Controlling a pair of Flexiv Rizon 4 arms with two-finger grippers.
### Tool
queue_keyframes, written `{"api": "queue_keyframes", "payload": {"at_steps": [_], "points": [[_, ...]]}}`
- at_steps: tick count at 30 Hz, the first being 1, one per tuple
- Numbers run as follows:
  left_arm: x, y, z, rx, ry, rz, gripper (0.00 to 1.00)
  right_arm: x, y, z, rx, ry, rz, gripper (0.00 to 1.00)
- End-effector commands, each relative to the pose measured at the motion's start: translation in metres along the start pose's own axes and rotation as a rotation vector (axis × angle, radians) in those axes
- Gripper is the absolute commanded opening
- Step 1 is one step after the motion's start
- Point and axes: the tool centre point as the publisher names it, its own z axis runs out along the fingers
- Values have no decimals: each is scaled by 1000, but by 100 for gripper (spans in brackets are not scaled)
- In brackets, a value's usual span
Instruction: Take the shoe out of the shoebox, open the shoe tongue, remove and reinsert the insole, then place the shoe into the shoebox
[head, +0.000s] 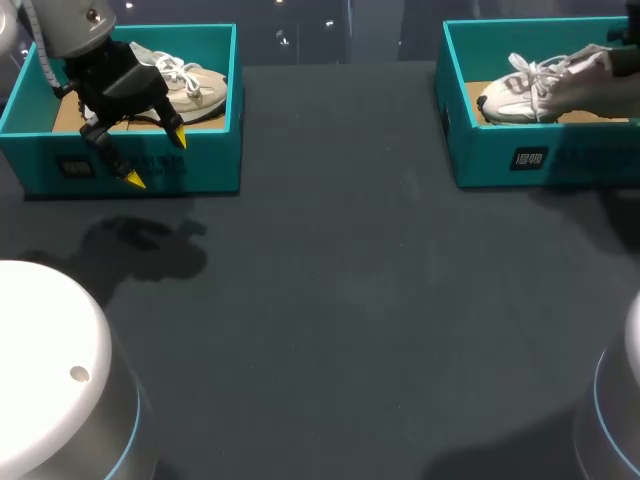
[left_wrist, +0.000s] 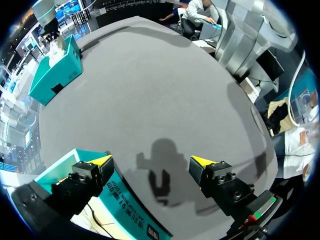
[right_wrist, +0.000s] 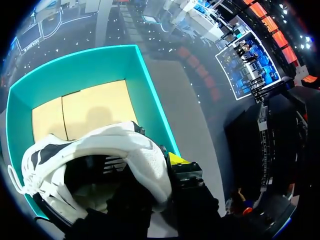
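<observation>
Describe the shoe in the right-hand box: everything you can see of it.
The white shoe is a lace-up sneaker with white laces, dark accents at the toe and sides, and a fabric-like upper. It sits inside the teal shoebox over the cardboard floor, toe low and toward the table's middle, heel raised. The right gripper pinches its heel collar, one yellow tip outside, the other apparently inside the opening.

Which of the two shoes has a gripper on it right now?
The white shoe in the right shoebox: the right gripper grips its heel. The beige shoe in the left shoebox lies untouched.
</observation>
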Motion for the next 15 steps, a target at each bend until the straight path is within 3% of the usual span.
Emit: {"api": "queue_keyframes", "payload": {"at_steps": [1, 15], "points": [[0, 0, 0, -1, 1, 1, 100, 2, -6, 7, -4, 5, 2, 0], [0, 0, 0, -1, 1, 1, 100, 22, -23, 34, 36, 17, -6, 0]]}}
